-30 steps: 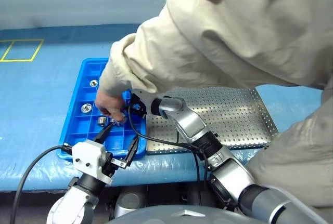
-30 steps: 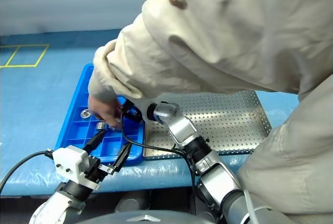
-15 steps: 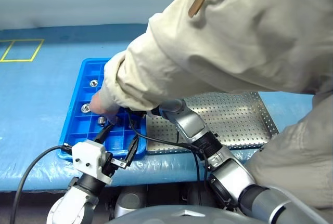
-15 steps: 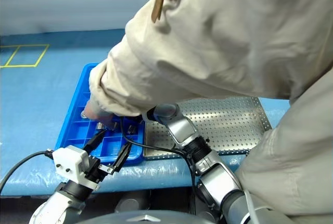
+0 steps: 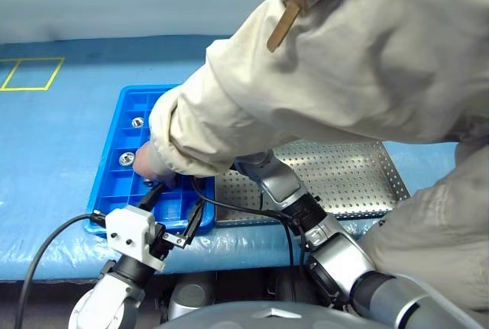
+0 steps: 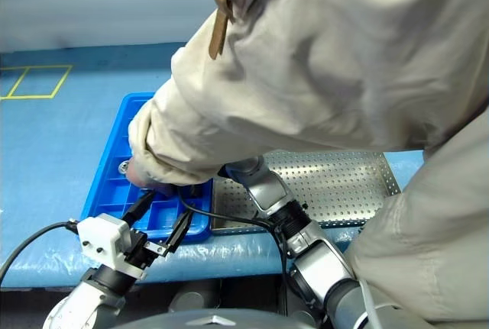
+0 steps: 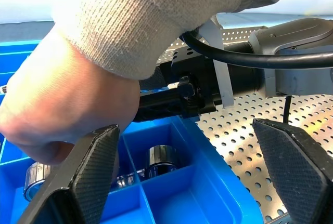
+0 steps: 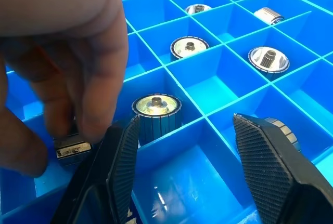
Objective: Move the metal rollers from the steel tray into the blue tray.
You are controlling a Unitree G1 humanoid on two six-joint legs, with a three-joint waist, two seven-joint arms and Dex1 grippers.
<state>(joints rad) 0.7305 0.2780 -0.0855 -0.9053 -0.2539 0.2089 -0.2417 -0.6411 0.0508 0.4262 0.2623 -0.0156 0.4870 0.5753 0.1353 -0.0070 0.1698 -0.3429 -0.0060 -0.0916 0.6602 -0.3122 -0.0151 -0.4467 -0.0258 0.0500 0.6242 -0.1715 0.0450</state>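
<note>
A person in a pale beige jacket (image 5: 367,62) leans across the scene from the right, the ribbed cuff of the sleeve reaching down over the blue tray. Under everything runs the bench (image 5: 53,130), covered in a smooth blue sheet with a yellow outlined rectangle near its far left.

The steel tray (image 5: 344,180) lies flat on the bench, a dull silver plate dotted with rows of small holes and edged by a low rim. The part of it that shows is bare. Just beside it on the left sits the blue tray (image 5: 114,146), glossy plastic divided by thin walls into small square cells.

The person's hand (image 7: 67,104) is down in the blue tray, fingers pinching a small metal piece (image 8: 70,148) in one cell.

The left tool (image 5: 174,208) hovers at the blue tray's near edge with its two black textured fingers spread wide, holding nothing. The right tool (image 8: 182,172) reaches over the blue tray beside the hand, its ribbed fingers parted about halfway over an empty cell, gripping nothing.

The metal rollers (image 8: 156,112) stand in separate cells of the blue tray: short shiny cylinders with small centre shafts, some with fluted sides.
</note>
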